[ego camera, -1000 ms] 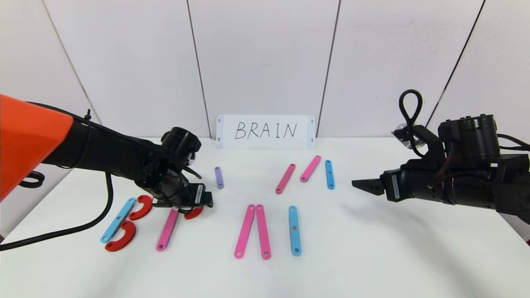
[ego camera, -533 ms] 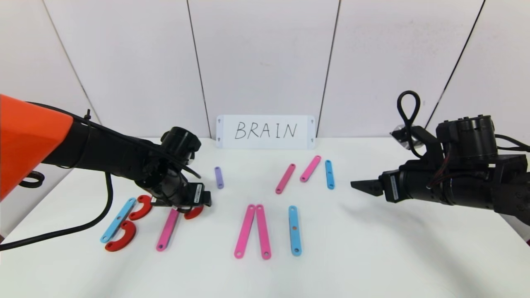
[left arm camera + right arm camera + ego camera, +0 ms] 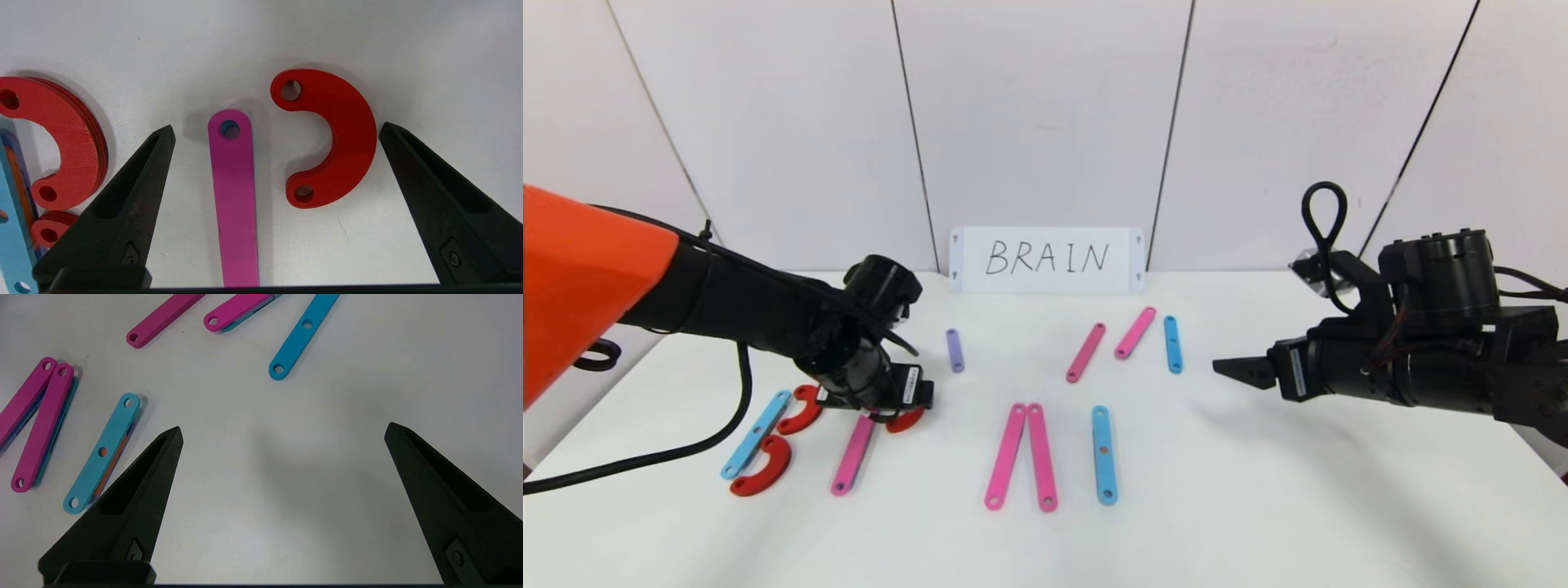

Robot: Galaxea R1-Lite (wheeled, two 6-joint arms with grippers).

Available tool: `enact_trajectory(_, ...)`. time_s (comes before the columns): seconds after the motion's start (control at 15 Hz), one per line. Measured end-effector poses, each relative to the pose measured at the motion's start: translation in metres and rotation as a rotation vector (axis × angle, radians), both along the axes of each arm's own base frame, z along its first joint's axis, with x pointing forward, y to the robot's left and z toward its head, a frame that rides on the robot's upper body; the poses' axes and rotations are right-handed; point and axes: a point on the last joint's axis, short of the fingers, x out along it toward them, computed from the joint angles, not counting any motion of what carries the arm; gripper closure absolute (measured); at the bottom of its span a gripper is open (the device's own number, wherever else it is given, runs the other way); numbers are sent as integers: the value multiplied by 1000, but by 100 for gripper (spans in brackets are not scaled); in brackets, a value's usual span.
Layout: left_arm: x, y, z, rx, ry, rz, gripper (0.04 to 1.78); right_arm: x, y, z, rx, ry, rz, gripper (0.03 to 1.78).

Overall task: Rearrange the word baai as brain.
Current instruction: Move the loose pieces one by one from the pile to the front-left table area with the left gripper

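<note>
The word lies in flat pieces on the white table (image 3: 1258,506). At the left are a light-blue strip (image 3: 756,434) and two red curves (image 3: 800,408) (image 3: 762,467). Beside them lie a pink strip (image 3: 853,453) (image 3: 235,196) and a third red curve (image 3: 905,420) (image 3: 347,139). My left gripper (image 3: 886,412) (image 3: 277,126) hangs open just above these two, one finger on each outer side, touching neither. Farther right lie a pink pair (image 3: 1021,457), a light-blue strip (image 3: 1103,454) and a short purple strip (image 3: 954,350). My right gripper (image 3: 1221,367) (image 3: 284,426) is open over bare table.
A white card reading BRAIN (image 3: 1047,259) leans on the back wall. Two pink strips (image 3: 1085,352) (image 3: 1135,332) and a blue strip (image 3: 1172,344) lie behind the row. A black cable (image 3: 645,461) trails over the table's left side.
My left arm has drifted slightly left over the pink strip and red curve. The right gripper has barely moved. No piece has moved.
</note>
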Motion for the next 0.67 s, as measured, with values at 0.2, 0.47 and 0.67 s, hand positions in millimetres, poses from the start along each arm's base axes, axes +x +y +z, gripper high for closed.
enact_trajectory(0.2, -1, 1, 1, 25, 2, 11, 8, 0, 0, 0, 1, 0, 0, 8)
enact_trajectory(0.47, -7, 3, 2, 44, 33, 0, 8, 0, 0, 0, 0, 1, 0, 8)
enact_trajectory(0.67, -8, 3, 6, 42, 25, -3, 8, 0, 0, 0, 0, 1, 0, 8)
